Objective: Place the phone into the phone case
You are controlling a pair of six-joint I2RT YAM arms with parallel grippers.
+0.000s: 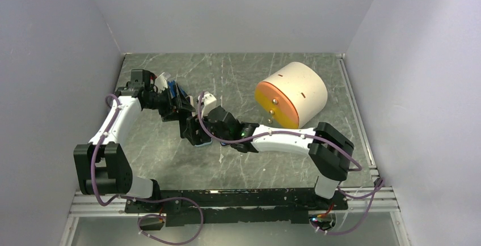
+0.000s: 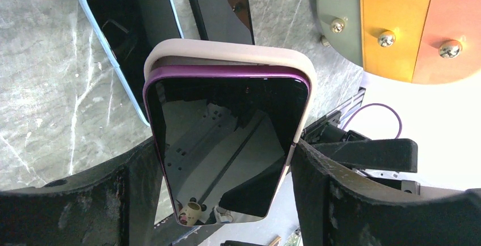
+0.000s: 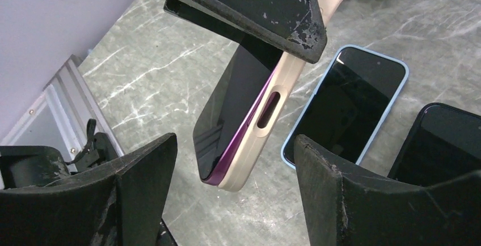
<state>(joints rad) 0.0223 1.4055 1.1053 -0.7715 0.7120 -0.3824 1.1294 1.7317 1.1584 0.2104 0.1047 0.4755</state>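
Two parts make up the bundle in the left gripper: a phone with a glossy black screen and a purple metallic rim, and a pale beige phone case lying against its back. The gripper's fingers press on the long sides of this pair and hold it tilted in the air above the table, left of the table's middle.

At the far end the case's rounded edge stands out past the phone's corner, so the two are not flush there. From the right wrist, the purple rim runs as a thin line along the beige side wall, which has an oval slot cut through it. Whether the phone is seated along its whole length cannot be told.

The right gripper hangs at the lower end of the phone with its jaws wide apart and that end between them.

On the table beneath lie a blue-cased phone and a black phone, side by side, screens up. A cream drum with an orange face lies well apart to the right.
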